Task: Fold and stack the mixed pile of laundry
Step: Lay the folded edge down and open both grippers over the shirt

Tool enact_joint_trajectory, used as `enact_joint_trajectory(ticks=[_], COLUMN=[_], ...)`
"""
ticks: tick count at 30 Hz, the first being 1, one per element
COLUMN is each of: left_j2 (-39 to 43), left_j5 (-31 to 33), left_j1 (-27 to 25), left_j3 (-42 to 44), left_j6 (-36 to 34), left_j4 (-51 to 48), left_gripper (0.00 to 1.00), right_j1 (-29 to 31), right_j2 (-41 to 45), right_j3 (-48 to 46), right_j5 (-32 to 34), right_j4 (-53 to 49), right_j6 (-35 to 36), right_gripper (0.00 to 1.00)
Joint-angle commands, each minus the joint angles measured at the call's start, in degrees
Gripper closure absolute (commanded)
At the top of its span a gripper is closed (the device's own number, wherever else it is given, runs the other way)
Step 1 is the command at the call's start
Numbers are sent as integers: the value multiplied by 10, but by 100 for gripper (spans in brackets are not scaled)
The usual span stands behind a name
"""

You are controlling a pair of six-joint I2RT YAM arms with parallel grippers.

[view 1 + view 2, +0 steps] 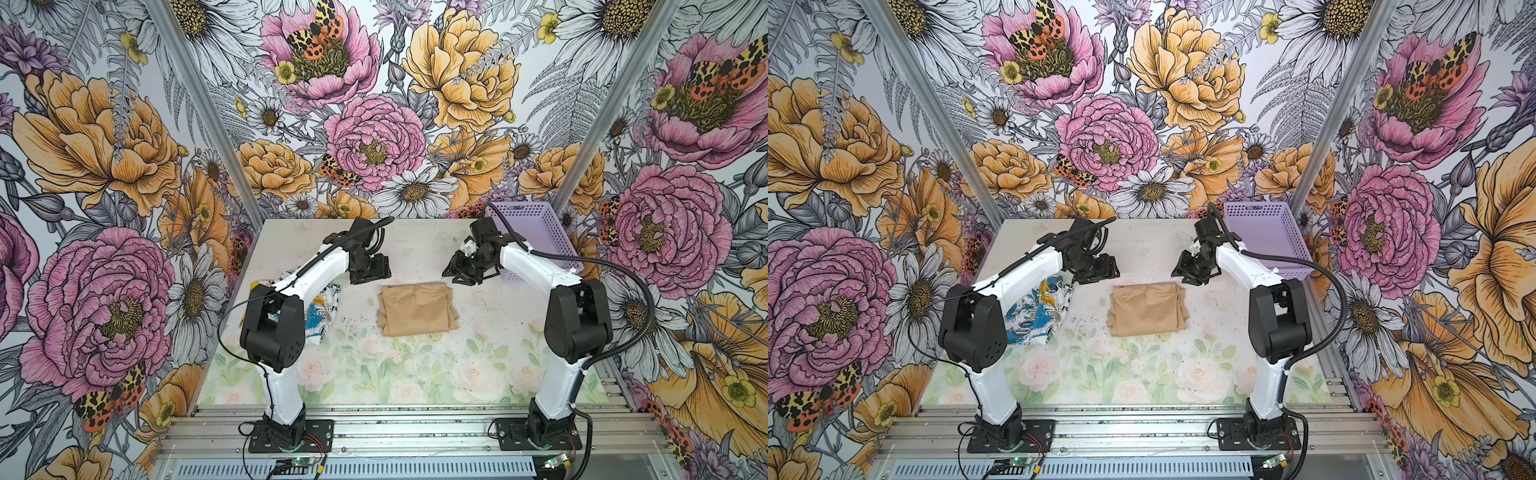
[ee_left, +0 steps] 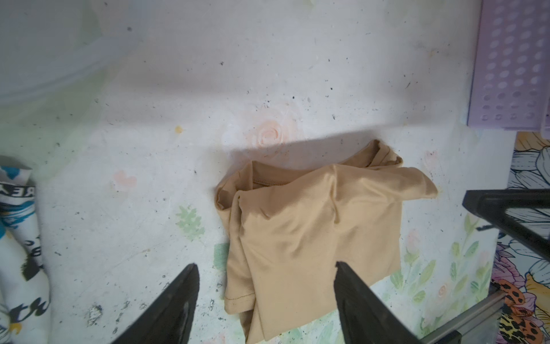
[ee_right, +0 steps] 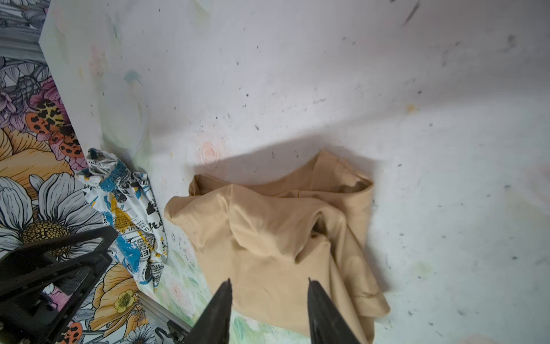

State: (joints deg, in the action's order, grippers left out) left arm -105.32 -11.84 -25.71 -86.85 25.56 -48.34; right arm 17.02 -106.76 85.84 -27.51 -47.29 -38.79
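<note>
A tan-beige garment lies roughly folded into a square on the middle of the table. My left gripper hangs just above its far left corner, open and holding nothing. My right gripper hovers above its far right corner, jaws apart and empty. The tan cloth shows below both pairs of jaws. The printed white, blue and yellow garment lies crumpled at the table's left edge, partly hidden under my left arm.
A lavender perforated basket stands at the back right corner, behind my right arm. The floral-printed table is boxed in by patterned walls on three sides, with an aluminium rail along its front.
</note>
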Motion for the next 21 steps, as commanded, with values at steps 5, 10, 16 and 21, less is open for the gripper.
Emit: enact_joint_trajectory(ticks=[5, 10, 16, 21], left_j2=[-40, -72, -118, -136], left_j5=[-28, -2, 14, 27], left_j1=[-38, -26, -10, -3], left_j3=[18, 29, 27, 33], left_j6=[28, 25, 24, 21], left_j4=[69, 122, 141, 146], left_gripper=[30, 33, 35, 35], right_j1=[42, 27, 4, -5], right_j2=[-39, -78, -128, -149], right_j3=[-6, -6, 12, 11], right_j5=[-25, 8, 33, 40], right_j4=[74, 102, 113, 113], right_j6=[-34, -26, -9, -2], right_gripper=[56, 57, 59, 60])
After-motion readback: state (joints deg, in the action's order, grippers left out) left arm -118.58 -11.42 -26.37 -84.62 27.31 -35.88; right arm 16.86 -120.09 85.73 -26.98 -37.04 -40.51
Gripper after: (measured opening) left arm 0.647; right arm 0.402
